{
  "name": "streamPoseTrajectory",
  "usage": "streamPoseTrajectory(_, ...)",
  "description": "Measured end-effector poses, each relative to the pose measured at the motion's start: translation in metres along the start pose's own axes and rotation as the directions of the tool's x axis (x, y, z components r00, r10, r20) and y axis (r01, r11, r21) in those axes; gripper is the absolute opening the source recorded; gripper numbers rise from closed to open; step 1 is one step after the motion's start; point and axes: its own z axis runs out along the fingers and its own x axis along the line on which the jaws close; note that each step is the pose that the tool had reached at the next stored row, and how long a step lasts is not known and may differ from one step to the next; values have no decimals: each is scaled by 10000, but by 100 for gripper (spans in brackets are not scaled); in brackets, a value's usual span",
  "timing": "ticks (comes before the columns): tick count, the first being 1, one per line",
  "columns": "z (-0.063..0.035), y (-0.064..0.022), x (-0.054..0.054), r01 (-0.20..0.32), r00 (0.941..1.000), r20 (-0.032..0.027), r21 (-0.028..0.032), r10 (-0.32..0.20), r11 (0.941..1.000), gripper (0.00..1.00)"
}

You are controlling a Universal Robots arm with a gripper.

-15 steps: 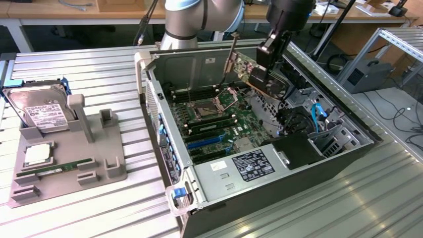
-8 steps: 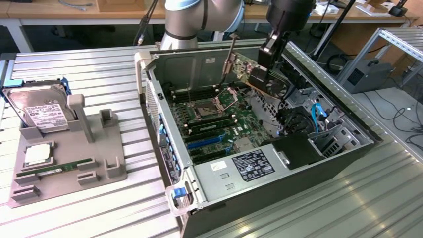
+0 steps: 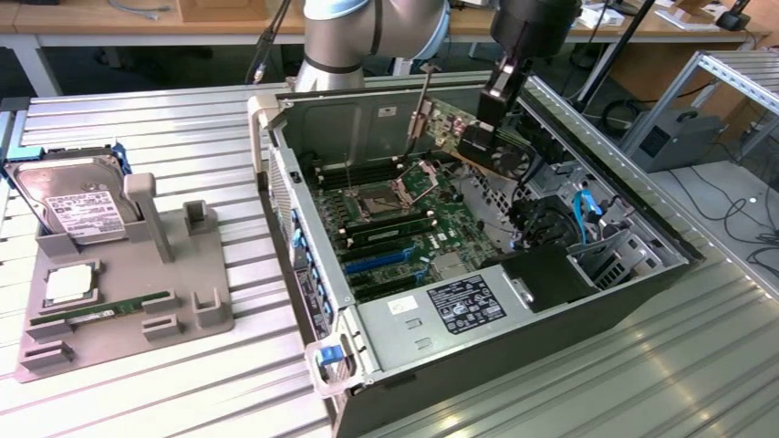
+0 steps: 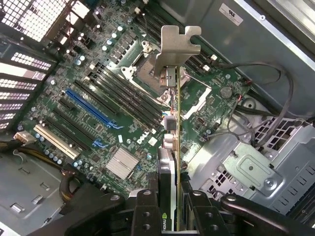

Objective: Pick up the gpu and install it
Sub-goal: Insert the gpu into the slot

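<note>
The gpu (image 3: 502,153), a green card with a black fan cooler and a silver end bracket (image 3: 422,108), hangs in the air over the open computer case (image 3: 633,274), above the motherboard (image 3: 402,224). My gripper (image 3: 491,117) is shut on its upper edge. The wrist view looks down the gpu (image 4: 172,129) edge-on: it is clamped between my two black fingers (image 4: 145,212), with the bracket (image 4: 173,46) at the far end. Below it lie the board's expansion slots, a blue one (image 4: 91,105) and a white one (image 4: 54,140). The card stands clear of the board and touches no slot.
A grey holder tray (image 3: 182,301) at the exterior view's left carries a silver hard drive (image 3: 79,208), a square chip (image 3: 71,283) and a green memory stick (image 3: 100,313). Inside the case, cables (image 4: 266,93) and a metal drive cage (image 4: 251,167) flank the board. Case walls rise around it.
</note>
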Motion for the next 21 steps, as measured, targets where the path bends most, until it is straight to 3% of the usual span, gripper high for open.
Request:
streamPoseTrajectory(9, 0, 0, 0, 623, 9981, 18, -2, -623, 9981, 27)
streamPoseTrajectory(21, 0, 0, 0, 1735, 9848, 51, -4, -1735, 9848, 27)
